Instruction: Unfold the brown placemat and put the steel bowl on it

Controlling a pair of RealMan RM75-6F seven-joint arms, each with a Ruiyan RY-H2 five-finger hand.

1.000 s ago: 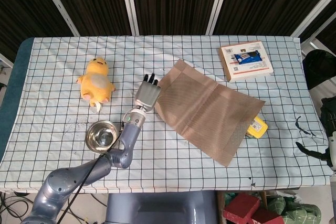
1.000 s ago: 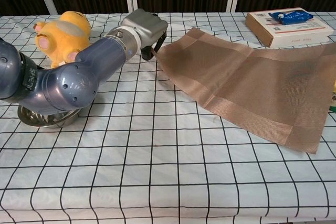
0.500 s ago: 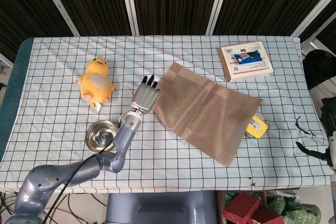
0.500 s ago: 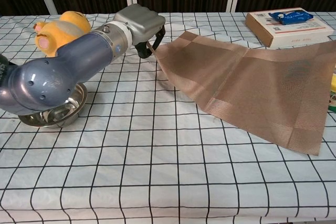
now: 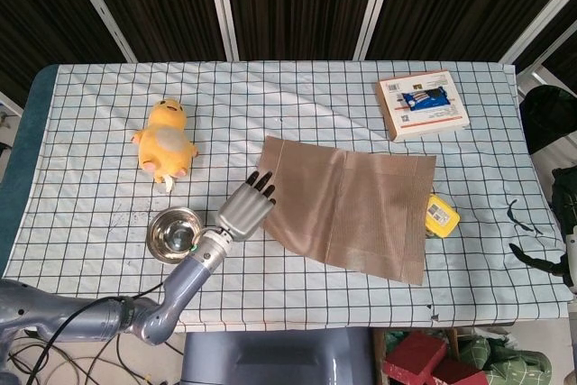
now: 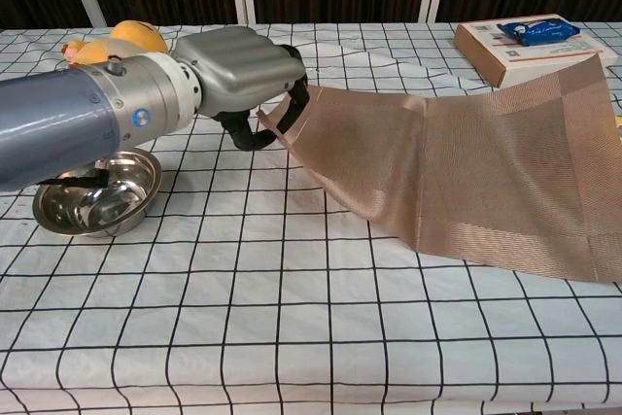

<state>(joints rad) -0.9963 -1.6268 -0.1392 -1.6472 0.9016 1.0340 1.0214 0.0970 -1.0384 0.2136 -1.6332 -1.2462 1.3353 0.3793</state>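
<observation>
**Brown mat held up at one edge, bowl parked beside it**

Brown woven placemat (image 5: 347,209) is seen opened out on the checked tablecloth (image 5: 90,105), one of it, with its left edge lifted off the cloth in the chest view. That edge is pinched by the left hand (image 5: 245,207), fingers curled around it. Only that one hand can be seen in the chest view; the right one is caught at the right edge of the head view.

One steel bowl (image 5: 175,233) is parked upright on the cloth just left of the forearm, near the mat but not touching it. Nothing can be seen inside it apart from reflections.

Other stuff counted on the table: one yellow plush duck (image 5: 165,139) further back on the left, well apart from the mat; one flat cardboard box (image 5: 422,105) with a blue packet (image 5: 425,99) on top, back right; one small yellow item (image 5: 440,215) peeking out from under the mat's right edge, can't be told what it is.
</observation>
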